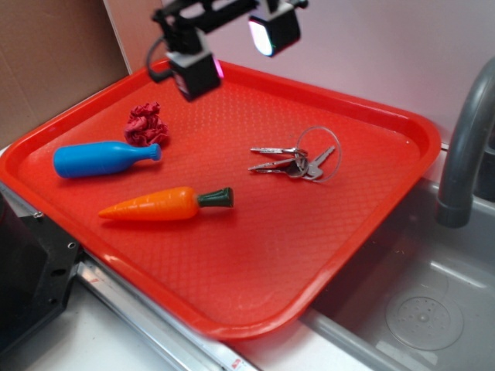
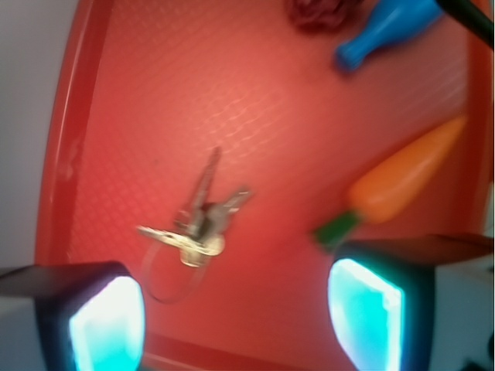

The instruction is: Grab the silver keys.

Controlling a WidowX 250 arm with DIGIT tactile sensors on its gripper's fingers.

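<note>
Gripper [image 2: 232, 317] looks wide open from my end, hanging above the red tray [image 1: 371, 232] w/ nothing in it. Silver keys [image 2: 197, 224] lie flat below, near the toy carrot [image 2: 402, 185].

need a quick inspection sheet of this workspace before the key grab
surface: red tray, textured, lying flat beside a sink
job's things: silver keys fanned out on a thin wire ring, lying on the tray, untouched
clutter: blue bottle and toy carrot lying on their sides; crumpled red wad by the bottle's neck
grippers: gripper open, raised above the tray, holding nothing
cables: black cable by the arm
surroundings: grey faucet to the right, pale wall behind
</note>
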